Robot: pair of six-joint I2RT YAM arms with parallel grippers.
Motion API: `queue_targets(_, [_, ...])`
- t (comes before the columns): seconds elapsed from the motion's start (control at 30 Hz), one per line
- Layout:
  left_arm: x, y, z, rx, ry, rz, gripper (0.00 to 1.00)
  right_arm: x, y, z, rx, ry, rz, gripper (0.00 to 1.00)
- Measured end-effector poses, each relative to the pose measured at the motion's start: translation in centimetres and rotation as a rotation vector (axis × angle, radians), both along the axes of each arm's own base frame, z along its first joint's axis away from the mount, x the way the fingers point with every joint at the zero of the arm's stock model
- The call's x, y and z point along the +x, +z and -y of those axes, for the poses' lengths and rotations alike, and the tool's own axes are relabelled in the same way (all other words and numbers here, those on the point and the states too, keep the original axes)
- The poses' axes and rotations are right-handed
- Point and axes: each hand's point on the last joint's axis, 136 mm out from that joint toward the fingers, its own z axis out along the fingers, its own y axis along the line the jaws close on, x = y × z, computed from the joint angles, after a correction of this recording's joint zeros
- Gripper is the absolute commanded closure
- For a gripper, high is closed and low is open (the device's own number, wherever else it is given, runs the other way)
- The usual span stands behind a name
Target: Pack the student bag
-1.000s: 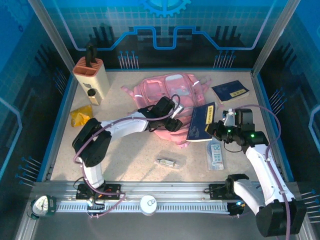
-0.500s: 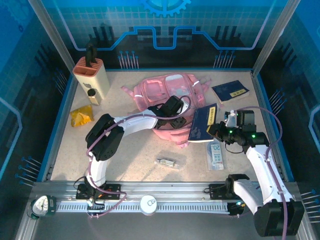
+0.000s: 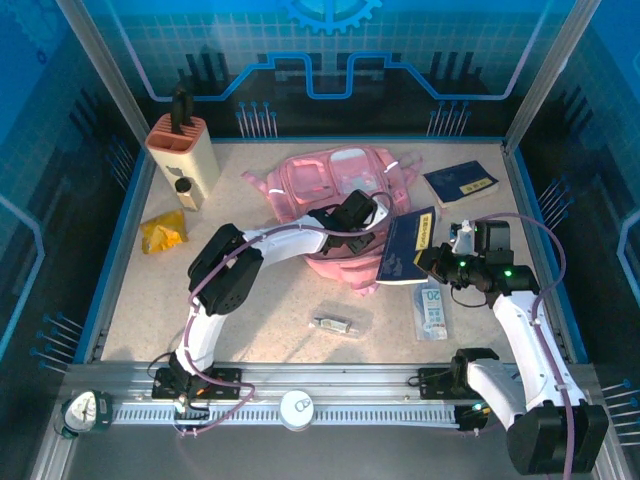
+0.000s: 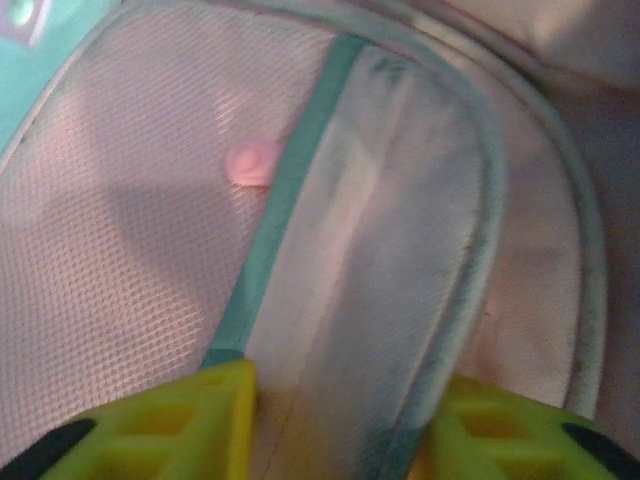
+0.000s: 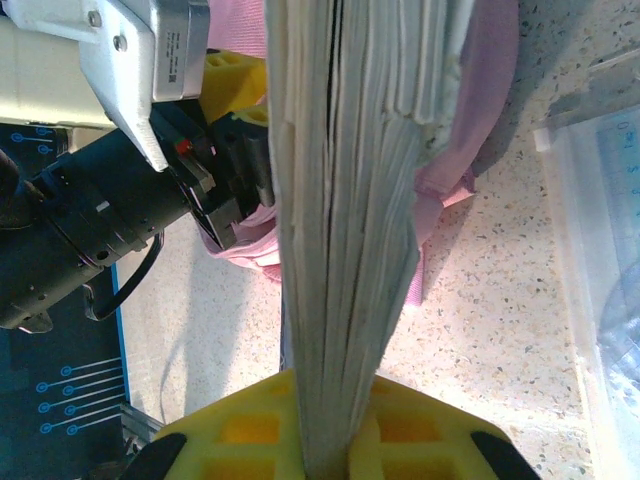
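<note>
Left pincer (image 3: 362, 214) farther right across the student bag (image 3: 310, 180), nearer the blue book (image 3: 408, 245).

A dark blue book (image 3: 405, 245) stands tilted between the fingers of the right gripper (image 3: 425, 262), and its page edges face the wrist camera. A second blue book (image 3: 460, 184) lies flat on the far side of this gripper, apart from it. On its near side, just beside, lies a clear flat pouch (image 3: 432, 308) with the print "20". A small clear packet (image 3: 334, 323) lies on the near side of the left gripper (image 3: 362, 218). Well apart to the left of the left gripper lies a yellow packet (image 3: 162, 232), and farther back stands a beige holder (image 3: 180, 155) with an orange-brown top
</note>
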Motion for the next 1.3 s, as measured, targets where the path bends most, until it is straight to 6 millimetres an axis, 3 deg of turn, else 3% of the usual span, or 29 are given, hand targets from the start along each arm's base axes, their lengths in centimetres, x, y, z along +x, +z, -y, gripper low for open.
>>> queue_targets(0.27, [0.6, 0.9, -0.6, -0.003, 0.011, 0.019, 0.96, -0.4, 0.2, 0.0, -0.001, -0.001, 0.003, 0.99])
queue_targets(0.4, [1.0, 2.9, -1.2, -0.027, 0.026, 0.047, 1.0, -0.9, 0.2, 0.1, -0.007, 0.0, -0.002, 0.98])
queue_targets(0.67, [2.1, 9.7, -3.8, -0.115, 0.108, 0.128, 1.0, -1.2, 1.6, 0.4, -0.039, 0.001, 0.016, 0.99])
queue_targets(0.8, [2.6, 12.1, -5.3, -0.149, 0.159, 0.146, 1.0, -1.0, 1.7, 0.0, -0.04, 0.018, 0.019, 0.99])
queue_targets(1.0, [4.0, 14.3, -7.0, -0.191, 0.244, 0.154, 1.0, -0.7, 0.6, -3.2, -0.028, 0.126, -0.023, 0.99])
queue_targets(1.3, [4.1, 15.4, -7.8, -0.222, 0.262, 0.155, 1.0, 4.3, -1.3, -9.6, 0.063, 0.225, -0.029, 0.98])
